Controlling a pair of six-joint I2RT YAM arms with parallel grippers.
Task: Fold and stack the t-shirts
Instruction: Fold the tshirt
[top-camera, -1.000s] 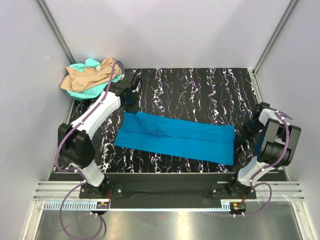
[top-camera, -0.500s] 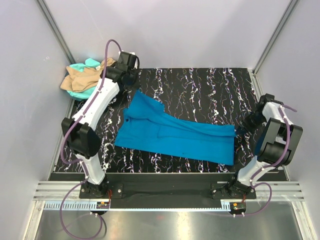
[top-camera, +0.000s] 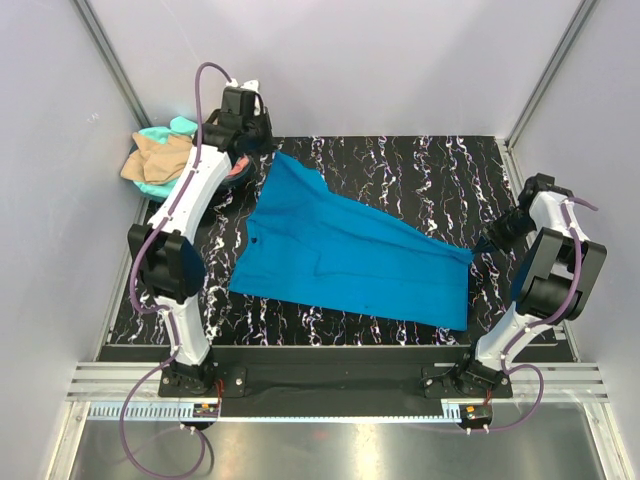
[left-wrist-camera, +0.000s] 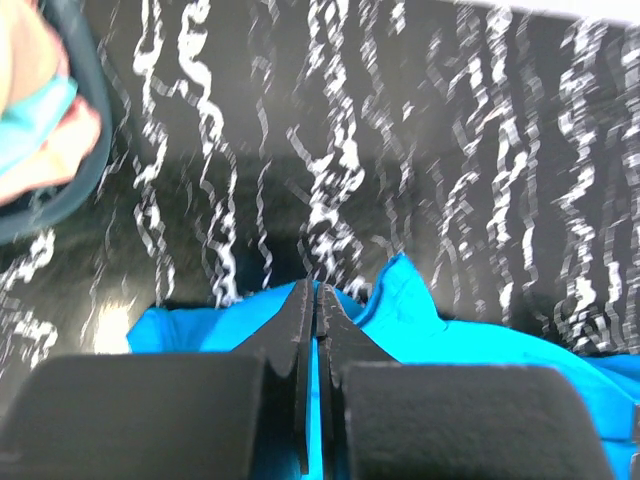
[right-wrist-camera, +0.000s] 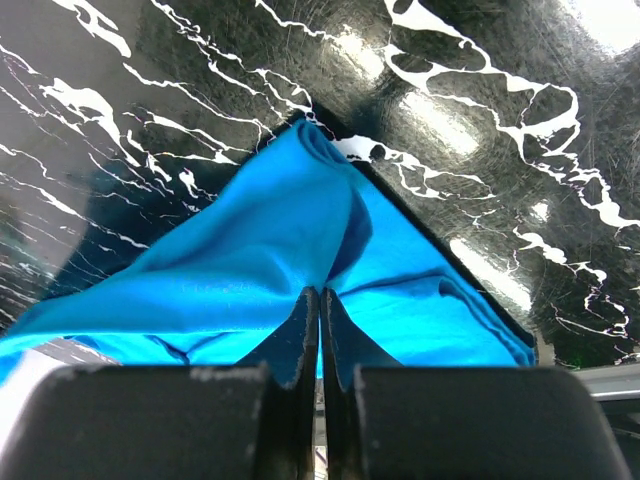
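- The desk (top-camera: 400, 170) filled the middle of the top view, black with white veining.
- The blue t-shirt (top-camera: 345, 262) lay across its centre, one corner drawn toward the upper left and its right edge pulled toward mid-right.
- The tan and mint t-shirts (top-camera: 158, 160) sat heaped at the upper left.
- Your left fingers (left-wrist-camera: 308, 318) were closed on a blue corner, and your right fingers (right-wrist-camera: 312, 310) were pinched on the opposite edge.
- I judge you were spreading this shirt out. Next, you should lay both held parts down together, keeping the cloth taut.
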